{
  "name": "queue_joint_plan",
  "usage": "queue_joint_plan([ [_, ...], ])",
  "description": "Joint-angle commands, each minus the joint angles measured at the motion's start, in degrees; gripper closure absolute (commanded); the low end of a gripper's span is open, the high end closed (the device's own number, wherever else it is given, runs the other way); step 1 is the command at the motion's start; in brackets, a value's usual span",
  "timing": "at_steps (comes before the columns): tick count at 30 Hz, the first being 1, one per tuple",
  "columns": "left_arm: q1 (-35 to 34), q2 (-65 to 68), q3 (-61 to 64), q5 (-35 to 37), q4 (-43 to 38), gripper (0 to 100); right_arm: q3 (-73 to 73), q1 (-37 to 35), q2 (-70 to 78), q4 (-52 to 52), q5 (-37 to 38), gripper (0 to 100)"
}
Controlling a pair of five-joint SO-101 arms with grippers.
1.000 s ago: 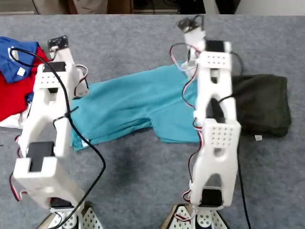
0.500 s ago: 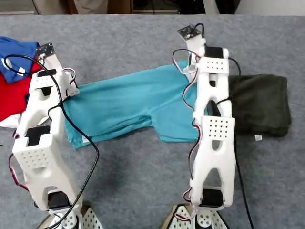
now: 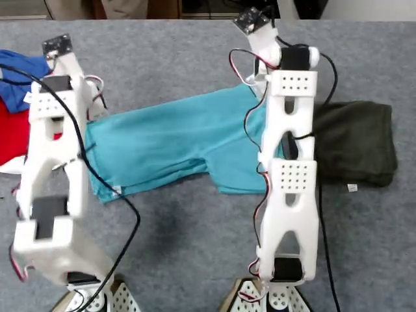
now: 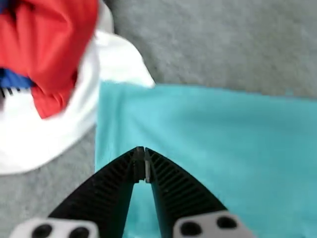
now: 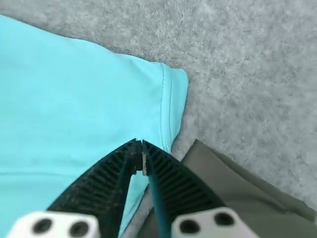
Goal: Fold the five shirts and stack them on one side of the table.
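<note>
Where the teal shirt (image 3: 175, 146) is: it is folded in half lengthwise in the middle of the table (image 3: 195, 247), under and between the two arms.
Done: one dark shirt (image 3: 357, 143) is folded and set down on the right side, just beside the teal shirt.
Left to do: the teal shirt is not yet fully folded. A red shirt (image 3: 13, 133), a blue shirt (image 3: 16, 78) and a white shirt (image 4: 59, 129) are heaped up on the left side. Four of the five shirts are judged to be left.
Left hand (image 4: 140, 166): its two sides are pressed together over the teal shirt's edge, near the heap.
Right hand (image 5: 138, 158): its two sides are pressed together too, over the teal shirt's corner by the dark shirt.
In the hands: no cloth is pinched in either hand.
Hidden: parts of the teal shirt are covered by the arms when seen from above. The heap is cut off at the edge.
</note>
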Motion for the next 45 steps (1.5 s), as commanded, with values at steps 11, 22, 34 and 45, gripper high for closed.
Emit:
queue_joint_plan([
  [11,-10.2,-26.7,44.1,0.0,-35.3,98,51.6,-2.2,-46.2,1.0,21.5,99.1],
  [22,-13.5,-8.0,36.0,0.1,-41.6,98,102.7,-9.0,-71.4,-13.5,33.8,88.1],
  [34,-15.9,10.5,12.7,0.2,-23.6,98,123.6,-12.4,-75.2,-32.6,32.3,83.3],
  [45,-15.8,12.6,10.3,0.2,-21.6,98,133.2,-8.9,-75.2,-45.1,32.4,81.4],
])
